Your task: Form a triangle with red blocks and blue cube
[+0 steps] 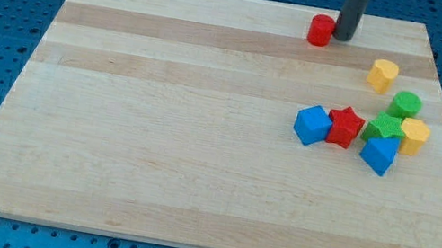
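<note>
A red cylinder (321,29) stands near the top edge of the wooden board (156,131), right of centre. My tip (344,37) is right beside it on its right, touching or nearly touching. A blue cube (313,125) sits lower on the right half of the board, with a red star block (345,126) pressed against its right side. The rod rises out of the view's top.
A green star block (383,128), a blue triangular block (379,155), a yellow block (414,136) and a green cylinder (406,105) cluster right of the red star. Another yellow block (383,75) lies above them. A blue pegboard surrounds the board.
</note>
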`<control>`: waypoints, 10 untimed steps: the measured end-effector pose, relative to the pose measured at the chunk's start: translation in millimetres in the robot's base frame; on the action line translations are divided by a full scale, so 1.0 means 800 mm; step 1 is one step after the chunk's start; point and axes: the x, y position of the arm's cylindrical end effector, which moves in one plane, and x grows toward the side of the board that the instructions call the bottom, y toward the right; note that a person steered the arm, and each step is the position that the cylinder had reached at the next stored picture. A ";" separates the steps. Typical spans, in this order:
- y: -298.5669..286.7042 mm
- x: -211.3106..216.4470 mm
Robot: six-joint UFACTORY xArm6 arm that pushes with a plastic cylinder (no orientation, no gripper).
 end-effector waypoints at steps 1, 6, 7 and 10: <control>-0.005 -0.032; -0.009 0.288; -0.013 0.289; -0.057 0.176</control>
